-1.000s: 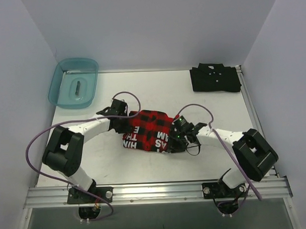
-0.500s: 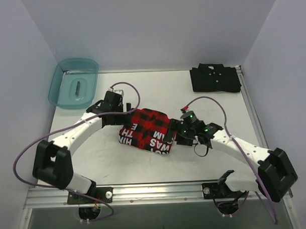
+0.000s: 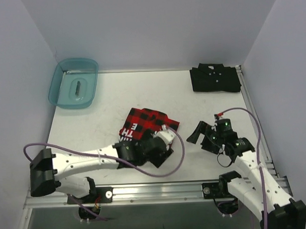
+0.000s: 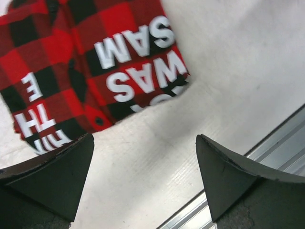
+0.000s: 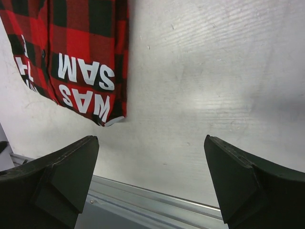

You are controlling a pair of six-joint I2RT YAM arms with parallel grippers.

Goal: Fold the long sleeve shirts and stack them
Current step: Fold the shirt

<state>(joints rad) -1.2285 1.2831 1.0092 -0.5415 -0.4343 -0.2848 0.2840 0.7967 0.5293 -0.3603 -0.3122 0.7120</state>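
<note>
The red-and-black plaid shirt [image 3: 143,126] lies folded on the table's middle, white block letters up; it also shows in the left wrist view [image 4: 90,62] and the right wrist view [image 5: 76,52]. The black shirt [image 3: 214,78] lies folded at the far right corner. My left gripper [image 3: 162,150] hovers over the plaid shirt's near edge, open with only bare table between its fingers [image 4: 52,176]. To the right of the plaid shirt and apart from it, my right gripper [image 3: 201,138] stands open and holds nothing; its fingers [image 5: 248,181] frame bare table.
A translucent teal bin [image 3: 74,83] stands at the far left corner. A metal rail [image 3: 155,187] runs along the near edge, close under both grippers [image 4: 145,157] [image 5: 150,162]. Purple cables loop off both arms. White walls close in the table.
Both grippers opened, let go of the plaid shirt and rose. The left arm swung right; the right arm pulled right. The shirt stays folded.
</note>
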